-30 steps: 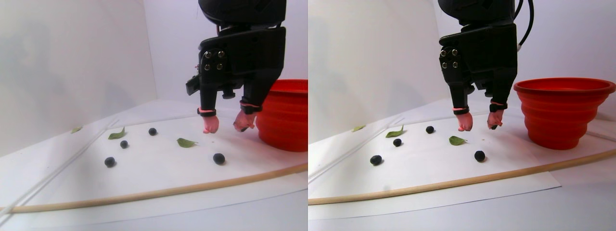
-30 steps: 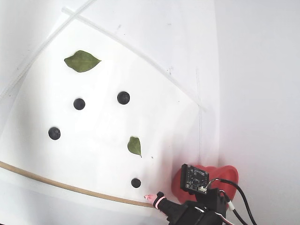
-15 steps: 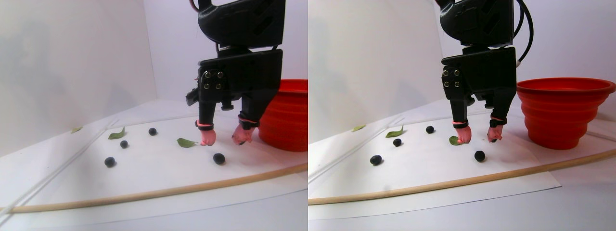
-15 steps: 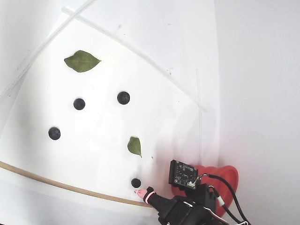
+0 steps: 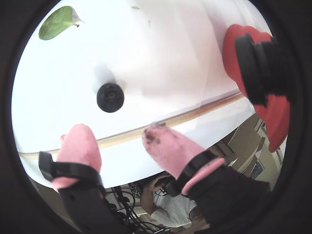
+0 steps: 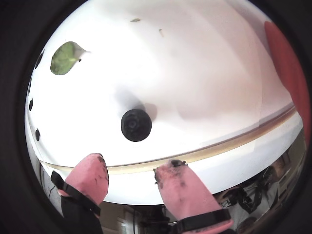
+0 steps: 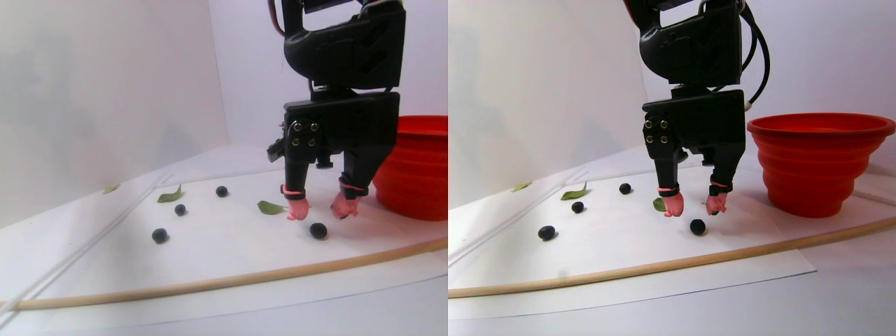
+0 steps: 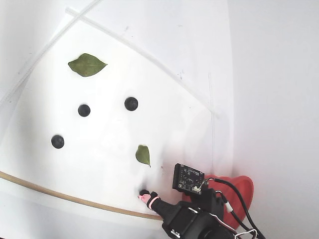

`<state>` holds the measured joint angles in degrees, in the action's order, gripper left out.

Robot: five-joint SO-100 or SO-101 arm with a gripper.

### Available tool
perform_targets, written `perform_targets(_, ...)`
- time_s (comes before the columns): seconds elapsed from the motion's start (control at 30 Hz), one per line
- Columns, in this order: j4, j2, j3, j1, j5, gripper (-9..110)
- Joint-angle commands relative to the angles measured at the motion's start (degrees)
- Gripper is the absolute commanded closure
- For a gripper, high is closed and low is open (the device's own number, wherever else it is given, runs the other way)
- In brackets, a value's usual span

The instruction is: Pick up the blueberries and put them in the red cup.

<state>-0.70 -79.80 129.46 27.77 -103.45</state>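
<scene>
The gripper (image 6: 130, 174), spread wide and empty, hangs at 6 o'clock of one blueberry (image 6: 136, 125), and four blueberries lie outside the red cup (image 7: 819, 164).

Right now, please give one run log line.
phase: approach | gripper: open, empty | target: blueberry, on sheet | red cup: upright

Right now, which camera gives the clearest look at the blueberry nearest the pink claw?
A wrist view: the nearest blueberry lies large and uncovered ahead of the open gripper. The stereo pair view shows it small; in the fixed view the arm almost hides it.
</scene>
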Motion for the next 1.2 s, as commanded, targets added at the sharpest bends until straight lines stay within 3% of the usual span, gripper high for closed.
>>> perform_targets(0.0, 0.88, -0.18, -2.2, 0.35, -0.09, 82)
perform_targets(1.17, 6.15, 8.17, -6.33, -1.58, 2.64, 82)
